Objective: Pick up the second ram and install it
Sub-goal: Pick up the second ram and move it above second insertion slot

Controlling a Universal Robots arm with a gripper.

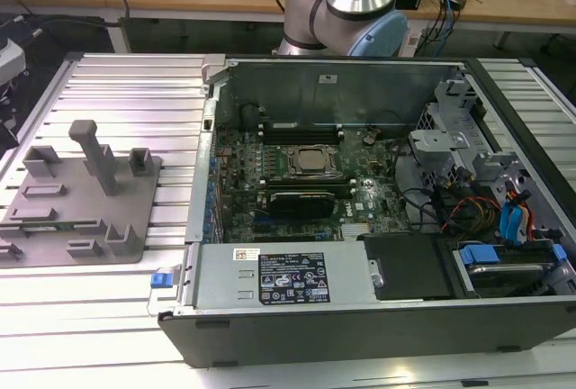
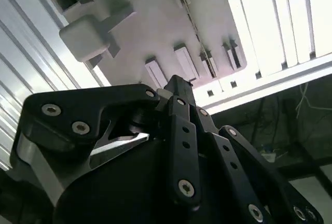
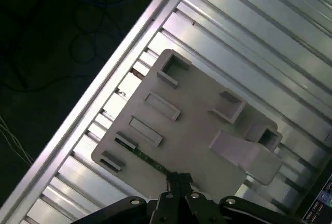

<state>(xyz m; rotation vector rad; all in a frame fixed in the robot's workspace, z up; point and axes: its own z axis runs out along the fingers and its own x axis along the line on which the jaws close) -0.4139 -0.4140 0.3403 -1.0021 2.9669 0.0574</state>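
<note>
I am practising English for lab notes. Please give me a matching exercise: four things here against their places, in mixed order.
1 grey tray
2 processor
3 second ram
4 gripper

a on the motherboard inside the case
b shut, above the tray
c on the ribbed table beside the case
d in a tray slot

Pairs: 1-c, 2-a, 3-d, 4-b

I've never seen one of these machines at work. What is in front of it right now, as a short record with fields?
Gripper: gripper shut, nothing in it, above the grey tray
Second ram: second ram, a thin green stick on edge in a tray slot, near the gripper's tip
Tray position: on the ribbed table, to the exterior view's left of the computer case
Case: open, processor showing
</note>
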